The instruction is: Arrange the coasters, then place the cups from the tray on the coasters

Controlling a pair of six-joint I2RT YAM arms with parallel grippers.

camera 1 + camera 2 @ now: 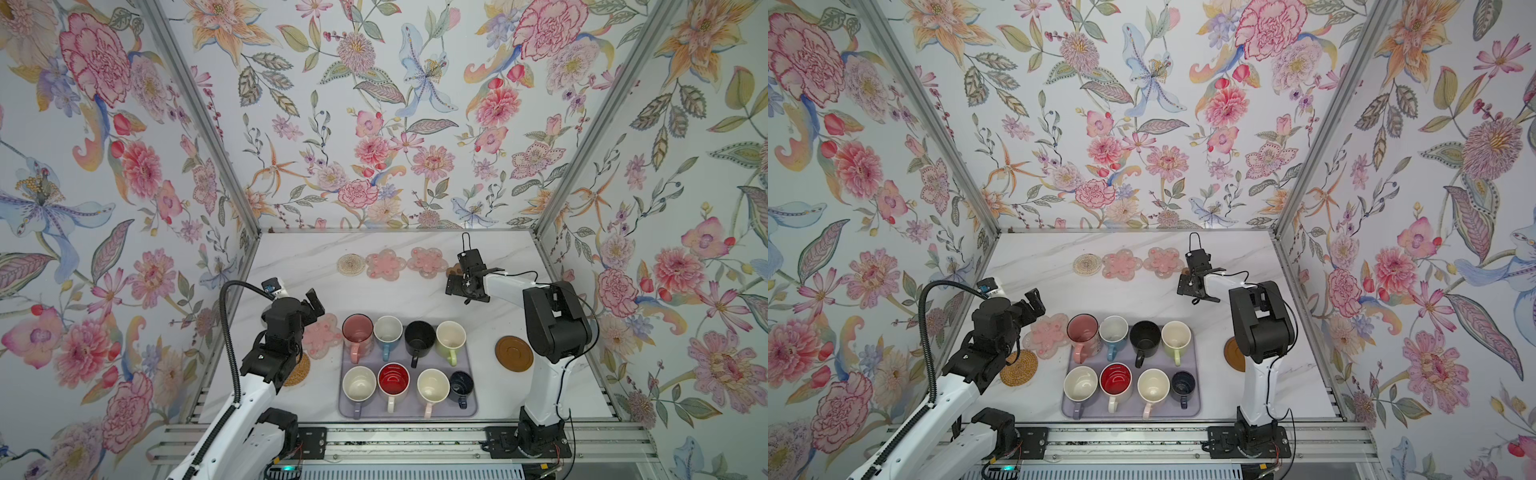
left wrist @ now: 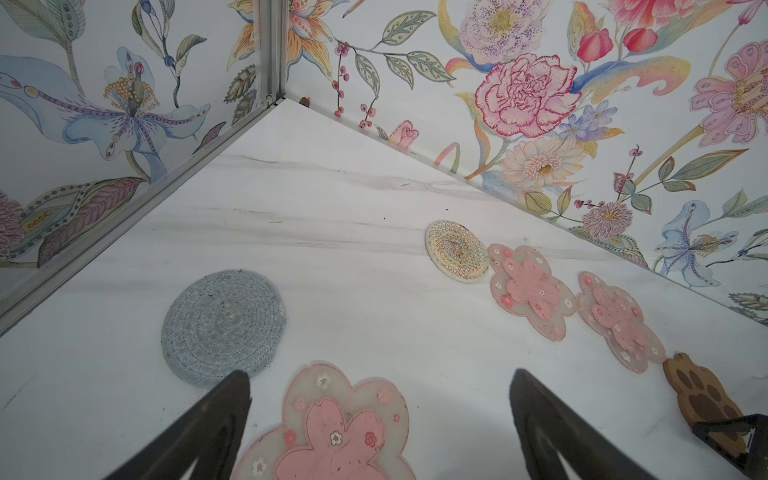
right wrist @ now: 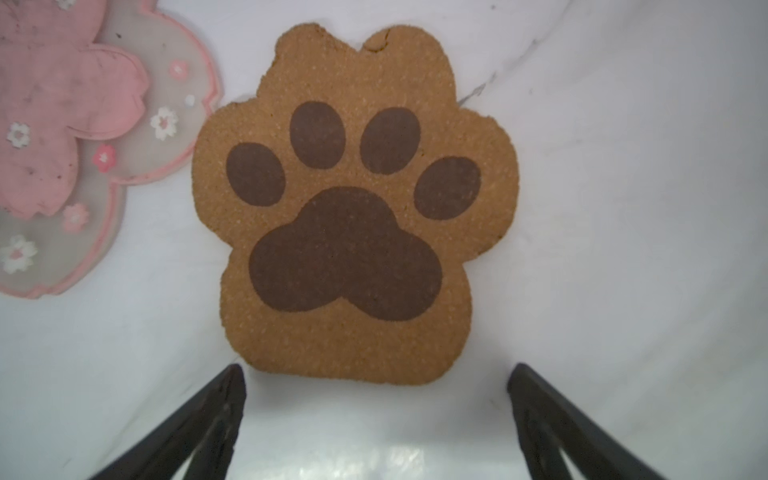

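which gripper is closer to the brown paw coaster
Right. The right gripper is open right beside the paw coaster; the left gripper is far off, above the pink flower coaster next to the tray.

We note left arm [image 1: 245, 415] in white shells and black joints, ribbed black hose [image 1: 225, 332], right arm [image 1: 544, 386] alike, thin black wire [image 1: 521, 273], right gripper [image 3: 376, 368] with black tapered fingers [image 3: 212, 407], black base plate [image 1: 496, 440].
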